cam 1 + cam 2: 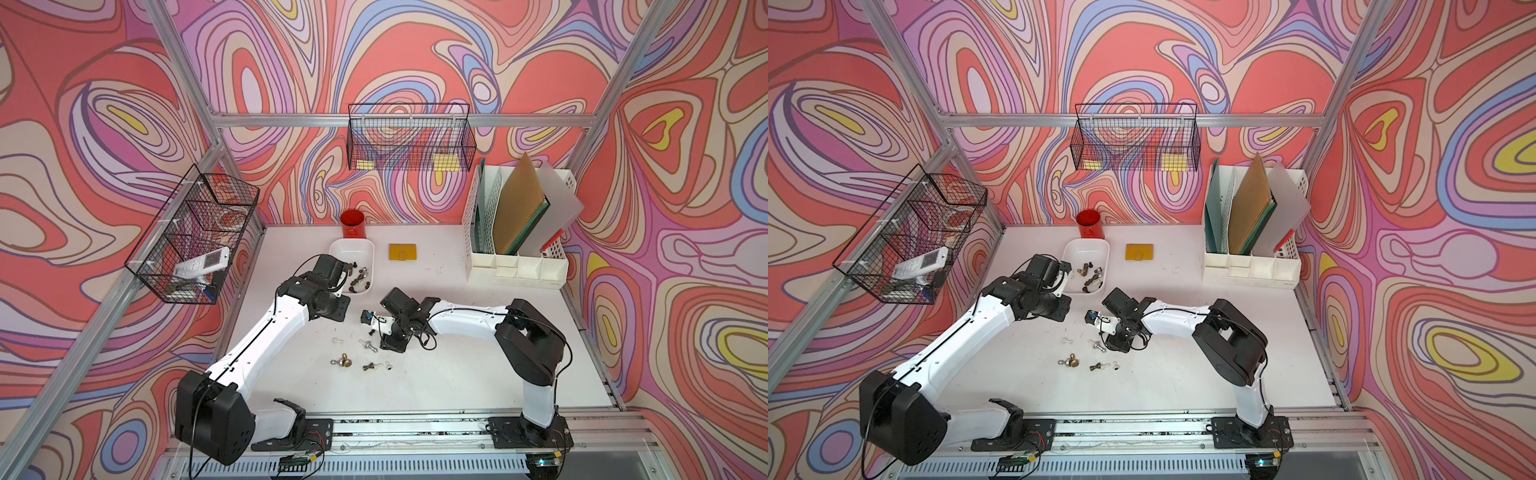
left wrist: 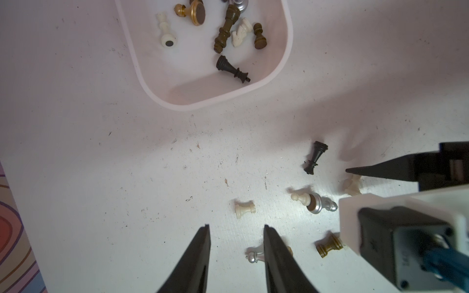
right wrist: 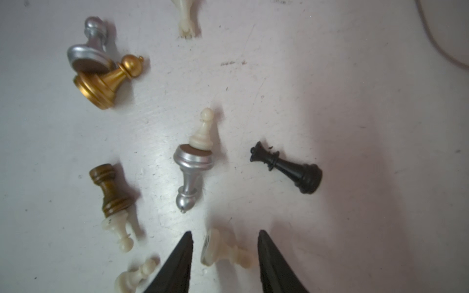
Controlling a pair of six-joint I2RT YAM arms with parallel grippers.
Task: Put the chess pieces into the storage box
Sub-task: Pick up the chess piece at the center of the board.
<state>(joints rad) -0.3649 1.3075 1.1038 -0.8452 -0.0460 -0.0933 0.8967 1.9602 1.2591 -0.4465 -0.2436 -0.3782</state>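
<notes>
Plainly, left end effector (image 2: 236, 226) gapes empty; right end effector (image 3: 225, 232) gapes astride white piece (image 3: 220, 250).

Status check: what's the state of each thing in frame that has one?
storage box: open, several chess pieces lying inside
left pincer: open, empty, above the table
right pincer: open, straddling a toppled white piece
black piece: on its side on the table
silver piece: on its side, white pawn against its base
red cup: upright
</notes>
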